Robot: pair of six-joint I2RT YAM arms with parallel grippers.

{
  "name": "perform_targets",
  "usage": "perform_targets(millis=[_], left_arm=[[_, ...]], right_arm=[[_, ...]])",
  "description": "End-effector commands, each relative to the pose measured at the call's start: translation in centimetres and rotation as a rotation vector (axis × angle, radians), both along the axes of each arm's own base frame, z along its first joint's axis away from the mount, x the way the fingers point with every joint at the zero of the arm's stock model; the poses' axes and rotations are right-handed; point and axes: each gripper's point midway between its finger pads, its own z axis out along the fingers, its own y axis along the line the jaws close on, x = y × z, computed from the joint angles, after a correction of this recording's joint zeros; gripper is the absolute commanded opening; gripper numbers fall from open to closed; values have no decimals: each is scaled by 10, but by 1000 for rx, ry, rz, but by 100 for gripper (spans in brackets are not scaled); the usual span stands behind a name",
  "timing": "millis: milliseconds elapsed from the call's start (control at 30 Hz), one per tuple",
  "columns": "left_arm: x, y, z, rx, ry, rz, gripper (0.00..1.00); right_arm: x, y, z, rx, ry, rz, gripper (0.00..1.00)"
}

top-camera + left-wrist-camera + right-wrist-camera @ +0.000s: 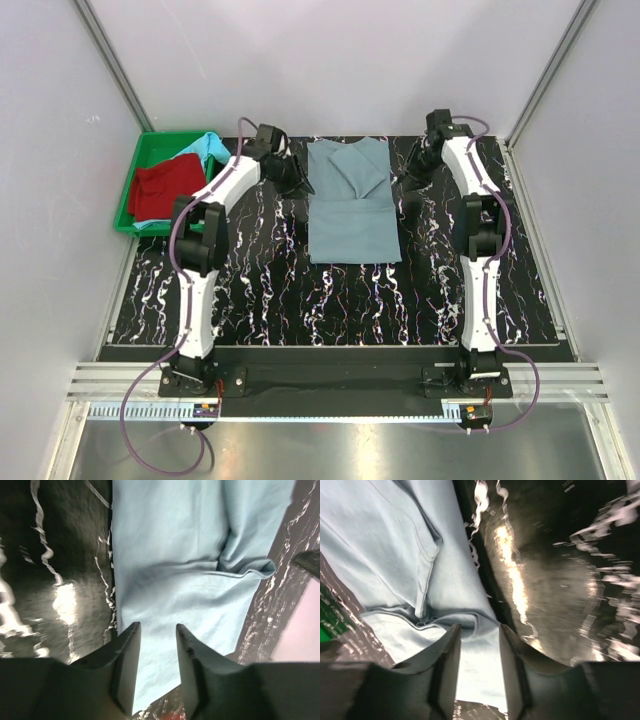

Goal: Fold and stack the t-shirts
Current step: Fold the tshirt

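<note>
A large grey-blue t-shirt (350,205) lies flat on the black marbled table, its sleeves folded in, its far part creased. My left gripper (297,184) hovers at the shirt's far left edge. In the left wrist view this gripper (157,627) is open and the cloth (190,545) lies below the gap. My right gripper (411,186) stands at the far right edge. In its wrist view it (479,628) is open over a bunched fold of the shirt (410,540), gripping nothing. A red t-shirt (160,188) and a light turquoise t-shirt (206,148) lie crumpled in the tray.
A green plastic tray (176,134) sits at the table's far left corner, beside the left arm. White walls with metal rails enclose the table (340,300) on three sides. Both arm bases stand at the near edge.
</note>
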Motion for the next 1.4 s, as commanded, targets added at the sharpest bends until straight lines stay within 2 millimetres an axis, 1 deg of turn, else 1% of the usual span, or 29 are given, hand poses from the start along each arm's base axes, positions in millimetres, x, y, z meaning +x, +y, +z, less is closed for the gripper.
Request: perform_targets(millis=[0, 33, 67, 100, 133, 167, 200, 233, 267, 300, 333, 367, 400, 433, 500, 567, 633, 667, 700, 733, 800, 900, 967, 1067, 1133, 1167, 1200, 1300, 1367], left_arm=[[-9, 29, 54, 122, -131, -20, 45], [-18, 29, 70, 112, -156, -25, 46], [-26, 25, 72, 102, -159, -38, 46], [-44, 20, 58, 81, -109, -65, 46], [-54, 15, 66, 51, -125, -82, 45], [-56, 5, 70, 11, -161, -99, 42], [-80, -8, 55, -40, -105, -138, 40], [-88, -15, 61, -70, -123, -152, 38], [-94, -29, 61, -97, -152, -184, 36], [-107, -35, 50, -110, -121, -205, 34], [-114, -42, 48, -125, -117, -226, 33], [-119, -53, 46, -144, -128, -255, 33], [-131, -57, 36, -155, -93, -273, 31], [-135, -59, 29, -152, -81, -281, 31], [-147, -58, 11, -132, -47, -282, 31], [-149, -55, -1, -124, -38, -269, 31], [-151, -49, -22, -86, -16, -276, 30], [-152, -43, -29, -66, 5, -267, 30], [-154, -38, -42, -51, 35, -264, 30], [-155, -34, -49, -40, 49, -256, 30], [-160, -20, -70, 0, 96, -235, 30], [-168, -8, -88, 31, 133, -238, 30], [-176, -4, -95, 45, 160, -240, 30], [-187, -5, -88, 26, 163, -256, 30], [-191, -10, -66, -20, 134, -280, 32], [-196, -15, -55, -61, 135, -300, 33], [-196, -20, -36, -98, 105, -309, 35], [-193, -32, 2, -176, 48, -338, 36], [-184, -36, 16, -193, 14, -338, 37]], right_arm=[[-18, -27, 52, -125, -21, 23, 45], [-24, -27, 58, -124, -28, 36, 46], [-40, -23, 46, -108, 25, 51, 45], [-40, -16, 72, -73, -61, 58, 45], [-45, -8, 76, -31, -73, 58, 45], [-70, 7, 57, 58, -3, 88, 45], [-67, 18, 79, 112, -103, 103, 44], [-74, 26, 79, 161, -101, 99, 43], [-98, 37, 71, 235, -59, 118, 41], [-96, 48, 73, 292, -109, 142, 37], [-116, 56, 54, 350, -40, 133, 31], [-127, 68, 62, 434, -38, 169, 28], [-133, 82, 59, 463, -44, 206, 26], [-146, 88, 49, 475, -13, 233, 24], [-160, 102, 37, 488, 24, 283, 20], [-171, 106, 22, 523, 78, 288, 16], [-170, 108, 14, 541, 81, 289, 15], [-170, 106, 4, 526, 97, 281, 15], [-171, 105, 0, 525, 103, 284, 15], [-172, 103, -7, 521, 108, 288, 15], [-170, 91, -19, 518, 128, 255, 14], [-172, 71, -36, 504, 154, 209, 14], [-177, 57, -44, 490, 165, 177, 14], [-189, 45, -51, 468, 190, 153, 15], [-197, 42, -50, 457, 199, 157, 15], [-200, 41, -42, 452, 195, 159, 15], [-200, 41, -36, 449, 183, 160, 15], [-197, 40, -9, 435, 130, 164, 15], [-192, 47, 10, 447, 95, 175, 16]])
